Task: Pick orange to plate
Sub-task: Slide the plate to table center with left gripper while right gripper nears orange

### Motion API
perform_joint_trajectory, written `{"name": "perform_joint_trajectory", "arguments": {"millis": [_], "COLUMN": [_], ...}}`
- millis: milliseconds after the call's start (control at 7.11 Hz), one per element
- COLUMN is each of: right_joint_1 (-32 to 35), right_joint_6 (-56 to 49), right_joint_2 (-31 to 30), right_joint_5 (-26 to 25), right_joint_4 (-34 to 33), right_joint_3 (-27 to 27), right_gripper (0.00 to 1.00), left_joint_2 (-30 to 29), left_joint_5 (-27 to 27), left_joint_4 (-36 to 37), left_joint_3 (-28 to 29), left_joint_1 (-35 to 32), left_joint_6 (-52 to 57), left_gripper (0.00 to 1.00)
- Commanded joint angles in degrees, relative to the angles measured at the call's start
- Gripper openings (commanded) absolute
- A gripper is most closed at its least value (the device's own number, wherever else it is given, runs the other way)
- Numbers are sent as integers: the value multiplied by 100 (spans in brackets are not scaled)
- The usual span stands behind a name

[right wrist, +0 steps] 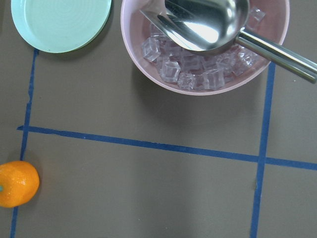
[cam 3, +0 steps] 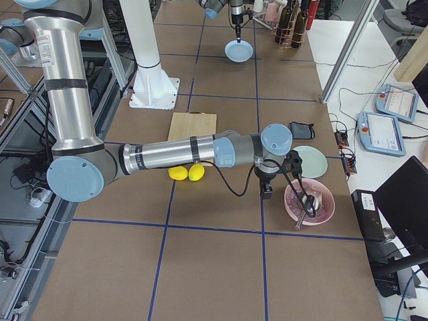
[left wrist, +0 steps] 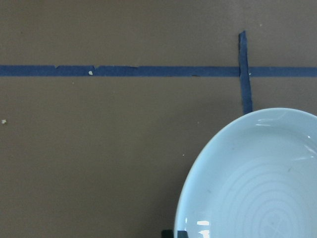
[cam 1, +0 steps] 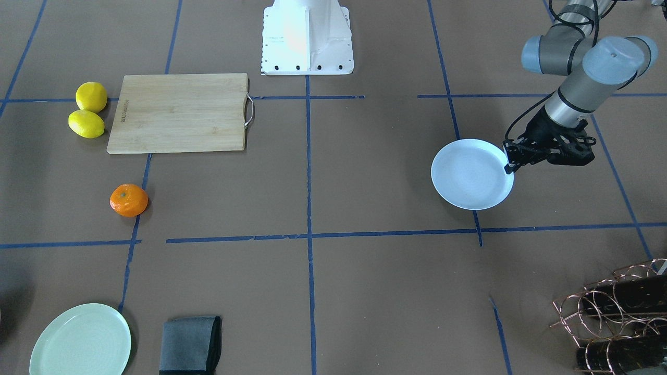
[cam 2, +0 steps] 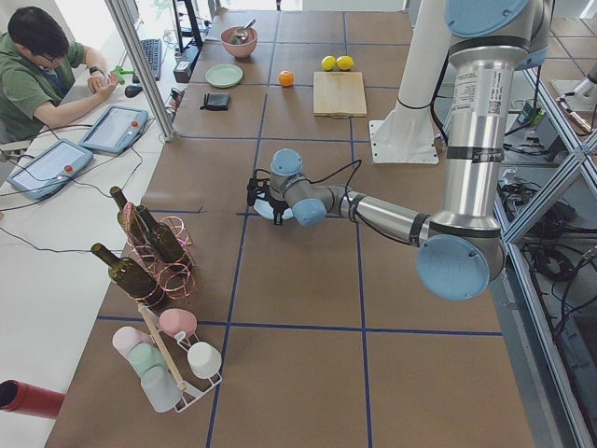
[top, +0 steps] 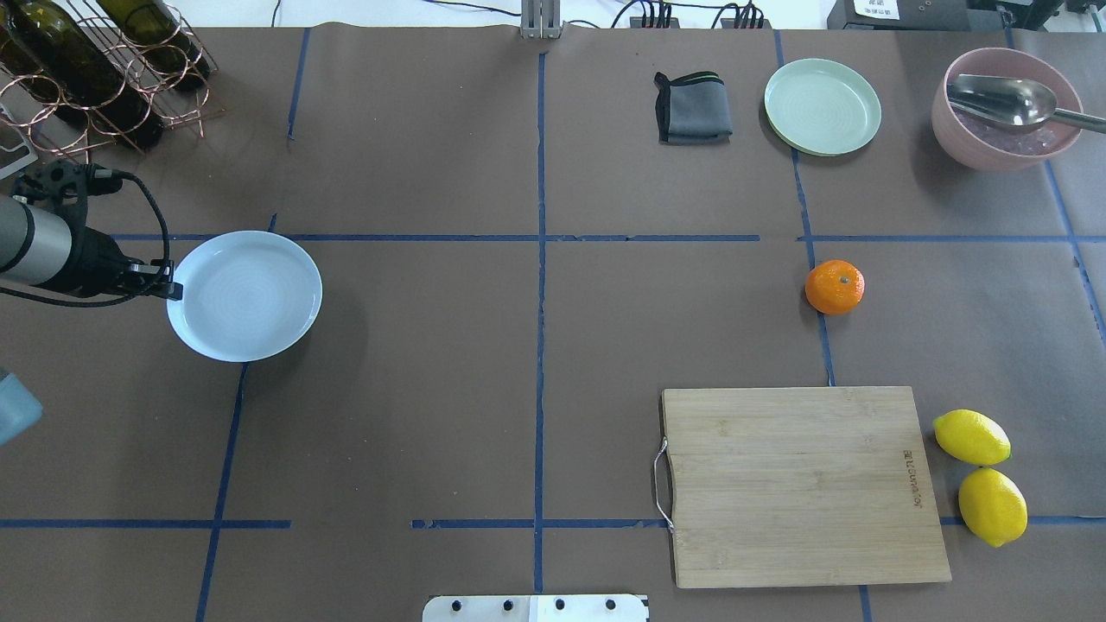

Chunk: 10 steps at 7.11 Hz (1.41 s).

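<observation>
Far from the plate [top: 244, 295] — the orange [top: 835, 287] rests untouched.

Item: my work table [top: 415, 415], its top covered in a matt brown sheet ruled into squares with blue tape [top: 539, 345].
Along its far edge: my white desk [cam 2: 42, 252] (cables trailing across it), with a black keyboard [cam 2: 149, 56] and a dark monitor [cam 3: 409, 200].
Between desk and table: upright aluminium posts [cam 2: 140, 70].
Near side: slanted aluminium frame rails [cam 2: 550, 199].
Light: even, with soft shadows.
</observation>
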Motion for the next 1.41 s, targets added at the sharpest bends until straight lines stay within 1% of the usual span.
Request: {"name": "perform_joint_trajectory", "arguments": {"millis": [0, 141, 422, 562, 703, 844, 984, 1125, 1266], "right_joint_1": [-374, -577, -1295, -1778, -2218, -2483, -2712, -3010, -3109], "right_joint_6": [579, 1017, 2420, 3141, 3827, 4225, 4612, 4799, 4844], "right_joint_2": [95, 104, 95, 95, 104, 165, 305, 323, 437], "right_joint_5": [-49, -67, -574, -951, -1259, -1393, -1533, -1770, -1885], "right_joint_4": [52, 296, 1331, 1858, 2246, 2476, 2513, 2522, 2514], "right_joint_3": [184, 229, 229, 229, 221, 229, 238, 317, 326], "right_gripper": [100, 100, 100, 100, 100, 100, 100, 100, 100], "left_joint_2": [-1098, -1592, -2112, -2281, -2552, -2842, -3045, -3169, -3370], "left_joint_5": [-314, -323, -314, -270, -218, 218, 675, 940, 1352], "left_joint_4": [1576, 2098, 2130, 2112, 2104, 2103, 2095, 2060, 2060], "left_joint_3": [-391, -401, -410, -462, -427, -366, -322, -313, -278], "left_joint_1": [-243, -234, -16, 334, 764, 1229, 1730, 2030, 2390], "left_joint_6": [-17, -121, -1574, -2243, -2946, -3579, -4125, -4565, -4970], "left_gripper": [0, 0, 0, 0, 0, 0, 0, 0, 0]}}
